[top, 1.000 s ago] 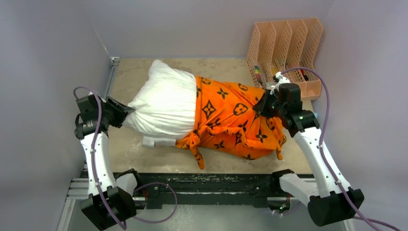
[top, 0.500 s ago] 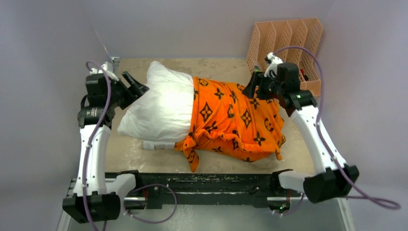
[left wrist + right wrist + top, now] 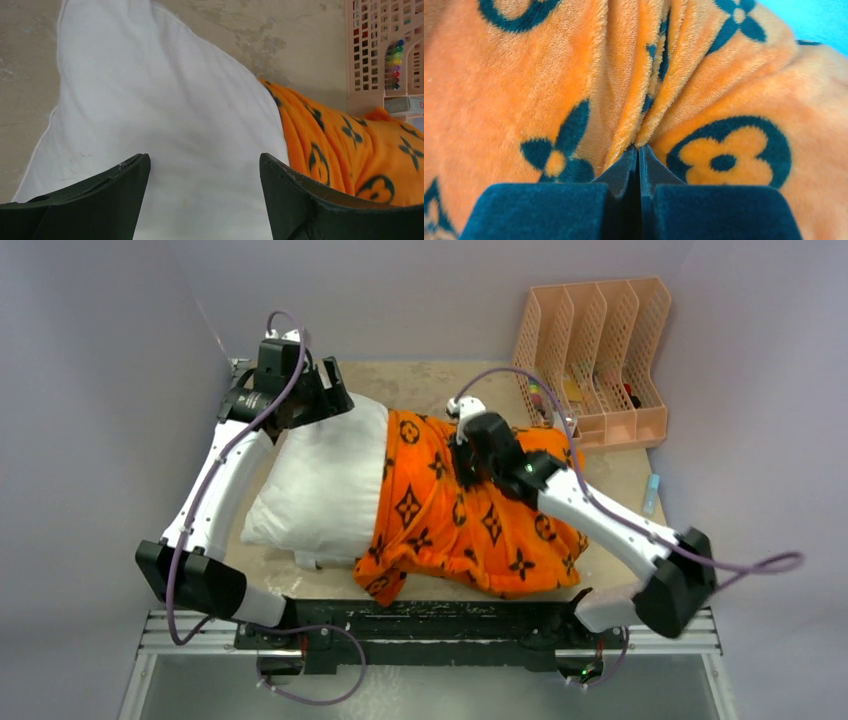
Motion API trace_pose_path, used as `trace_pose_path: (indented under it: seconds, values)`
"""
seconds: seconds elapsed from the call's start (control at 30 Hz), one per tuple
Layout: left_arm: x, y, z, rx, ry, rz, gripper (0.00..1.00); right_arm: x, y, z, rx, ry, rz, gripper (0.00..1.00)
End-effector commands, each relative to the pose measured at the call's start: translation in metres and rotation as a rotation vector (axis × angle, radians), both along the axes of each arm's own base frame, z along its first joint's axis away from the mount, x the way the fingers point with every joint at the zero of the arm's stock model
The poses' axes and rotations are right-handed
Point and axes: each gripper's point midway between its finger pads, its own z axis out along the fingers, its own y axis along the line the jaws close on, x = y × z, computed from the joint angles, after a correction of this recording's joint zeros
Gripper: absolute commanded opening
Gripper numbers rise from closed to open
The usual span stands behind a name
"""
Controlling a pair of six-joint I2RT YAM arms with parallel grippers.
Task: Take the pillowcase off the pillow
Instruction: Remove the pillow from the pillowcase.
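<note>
The white pillow (image 3: 320, 480) lies across the table, its left half bare. The orange pillowcase (image 3: 470, 530) with black motifs covers its right half. My left gripper (image 3: 335, 402) hovers open over the pillow's far left corner. In the left wrist view its fingers (image 3: 204, 157) stand wide apart above the white pillow (image 3: 165, 110), with the pillowcase (image 3: 350, 145) edge at the right. My right gripper (image 3: 462, 458) rests on the pillowcase's top, near its far edge. In the right wrist view it (image 3: 639, 147) is shut, and folds of orange plush (image 3: 524, 90) gather into its tips.
A peach mesh file organiser (image 3: 600, 350) stands at the back right, also seen in the left wrist view (image 3: 385, 50). A small light-blue item (image 3: 652, 490) lies by the right wall. Grey walls close in on both sides. The metal rail (image 3: 420, 618) runs along the near edge.
My left gripper let go of the pillow's left end, swung to its far corner and opened. My right gripper released the pillowcase's right end, moved left over its middle and shut.
</note>
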Motion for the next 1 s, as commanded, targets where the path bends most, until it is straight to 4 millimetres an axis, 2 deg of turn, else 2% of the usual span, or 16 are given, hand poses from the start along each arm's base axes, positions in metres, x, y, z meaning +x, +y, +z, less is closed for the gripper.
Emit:
trace_pose_path:
  seconds: [0.0, 0.13, 0.27, 0.3, 0.33, 0.37, 0.4, 0.43, 0.47, 0.53, 0.57, 0.6, 0.67, 0.8, 0.9, 0.97]
  values:
    - [0.021, -0.001, 0.009, 0.052, -0.036, -0.012, 0.8, -0.073, 0.011, -0.04, 0.099, 0.08, 0.086, 0.0]
    - [0.014, -0.012, -0.033, 0.18, 0.09, 0.033, 0.81, -0.093, -0.009, -0.07, 0.074, 0.149, 0.035, 0.0]
    - [-0.016, -0.023, -0.104, 0.186, 0.228, -0.013, 0.83, -0.088, -0.026, -0.065, 0.035, 0.103, -0.021, 0.0]
    - [-0.024, -0.021, -0.12, 0.196, 0.259, -0.001, 0.77, -0.085, -0.027, -0.06, 0.035, 0.082, -0.027, 0.0]
    - [-0.03, -0.021, -0.13, 0.189, 0.267, -0.001, 0.59, -0.082, -0.029, -0.054, 0.034, 0.063, -0.039, 0.0]
    - [-0.036, -0.021, -0.137, 0.178, 0.277, -0.002, 0.36, -0.079, -0.031, -0.046, 0.035, 0.042, -0.056, 0.0]
    - [-0.04, -0.02, -0.137, 0.165, 0.268, 0.01, 0.13, -0.077, -0.033, -0.039, 0.038, 0.033, -0.075, 0.0]
    - [-0.043, -0.018, -0.132, 0.149, 0.242, 0.028, 0.0, -0.076, -0.036, -0.031, 0.037, 0.024, -0.088, 0.02]
    - [-0.045, -0.014, -0.128, 0.14, 0.217, 0.052, 0.0, -0.071, -0.042, -0.021, 0.028, -0.01, -0.122, 0.14]
    - [-0.052, -0.002, -0.118, 0.142, 0.17, 0.103, 0.0, -0.058, -0.061, 0.004, -0.001, -0.086, -0.228, 0.56]
    - [-0.055, 0.003, -0.112, 0.143, 0.148, 0.123, 0.0, -0.053, -0.068, 0.019, -0.005, -0.122, -0.268, 0.68]
    - [-0.057, 0.006, -0.106, 0.135, 0.124, 0.135, 0.0, -0.048, -0.074, 0.035, -0.004, -0.158, -0.297, 0.74]
    - [-0.061, 0.005, -0.097, 0.102, 0.087, 0.136, 0.0, -0.038, -0.081, 0.056, 0.035, -0.178, -0.327, 0.78]
    - [-0.072, -0.002, -0.099, 0.039, 0.075, 0.1, 0.0, -0.014, -0.093, 0.059, 0.09, -0.1, -0.373, 0.84]
    - [-0.079, -0.006, -0.103, 0.0, 0.077, 0.089, 0.0, -0.007, -0.073, 0.036, 0.038, -0.002, -0.264, 0.83]
    - [-0.081, -0.008, -0.101, -0.022, 0.065, 0.089, 0.0, -0.011, -0.053, 0.009, 0.012, 0.116, -0.165, 0.72]
